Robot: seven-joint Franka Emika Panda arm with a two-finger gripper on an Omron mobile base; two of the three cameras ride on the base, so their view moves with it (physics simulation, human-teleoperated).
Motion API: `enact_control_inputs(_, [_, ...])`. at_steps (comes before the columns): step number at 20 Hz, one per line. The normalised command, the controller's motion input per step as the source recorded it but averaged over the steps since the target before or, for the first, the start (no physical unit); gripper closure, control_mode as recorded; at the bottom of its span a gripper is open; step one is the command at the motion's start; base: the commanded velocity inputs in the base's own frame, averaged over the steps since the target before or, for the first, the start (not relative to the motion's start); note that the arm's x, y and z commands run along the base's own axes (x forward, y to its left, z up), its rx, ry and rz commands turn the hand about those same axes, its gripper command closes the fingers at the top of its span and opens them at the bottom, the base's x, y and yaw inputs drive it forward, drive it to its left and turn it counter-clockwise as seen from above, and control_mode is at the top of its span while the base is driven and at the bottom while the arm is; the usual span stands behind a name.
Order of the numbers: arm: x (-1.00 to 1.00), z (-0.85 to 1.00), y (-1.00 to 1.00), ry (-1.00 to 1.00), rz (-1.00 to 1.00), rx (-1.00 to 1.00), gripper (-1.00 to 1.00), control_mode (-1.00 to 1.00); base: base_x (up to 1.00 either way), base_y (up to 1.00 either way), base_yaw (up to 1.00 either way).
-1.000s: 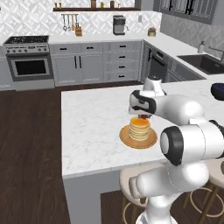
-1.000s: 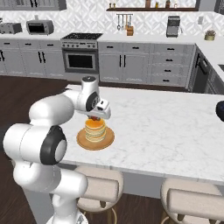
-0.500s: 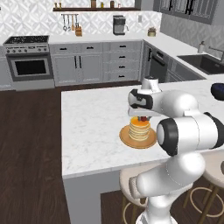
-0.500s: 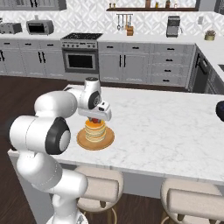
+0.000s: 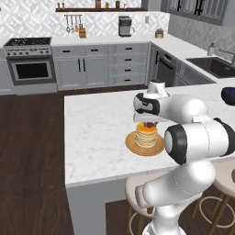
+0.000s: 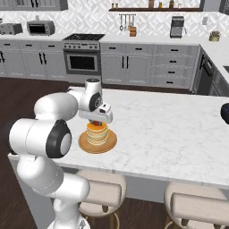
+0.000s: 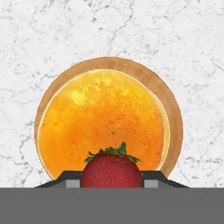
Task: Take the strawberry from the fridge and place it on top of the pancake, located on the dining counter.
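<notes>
A red strawberry with green leaves sits between the fingers of my gripper, which is shut on it. Directly below lies the pancake, a golden stack on a round wooden plate. From the base, the gripper hangs just above the pancake, with the strawberry close to its top. In the right base view, the gripper holds the strawberry over the pancake on the white marbled dining counter.
A dark round object rests at the counter's far right end. Stools stand along the counter's near side. Grey cabinets, an oven and a sink line the back walls.
The gripper with the strawberry has come down a little closer to the pancake's top. The arm's elbow has shifted slightly.
</notes>
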Motion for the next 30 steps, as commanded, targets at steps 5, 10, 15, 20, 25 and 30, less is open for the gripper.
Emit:
enact_control_inputs(5, [0.0,-0.03,0.0,0.0,0.0,0.0,-1.0,-1.0,0.0,0.0,0.0])
enact_control_inputs(10, [0.0,-0.01,0.0,0.0,0.0,0.0,-1.0,-1.0,0.0,0.0,0.0])
enact_control_inputs(15, [0.0,0.0,0.0,0.0,0.0,0.0,-1.0,-1.0,0.0,0.0,0.0])
enact_control_inputs(20, [0.0,0.05,0.0,0.0,0.0,0.0,-1.0,-1.0,0.0,0.0,0.0])
enact_control_inputs(25, [-0.25,0.48,0.02,0.0,0.0,-0.05,-1.0,-1.0,0.0,0.0,0.0])
enact_control_inputs(30, [-0.98,0.61,0.2,-0.02,0.04,-0.01,-1.0,-1.0,0.0,0.0,0.0])
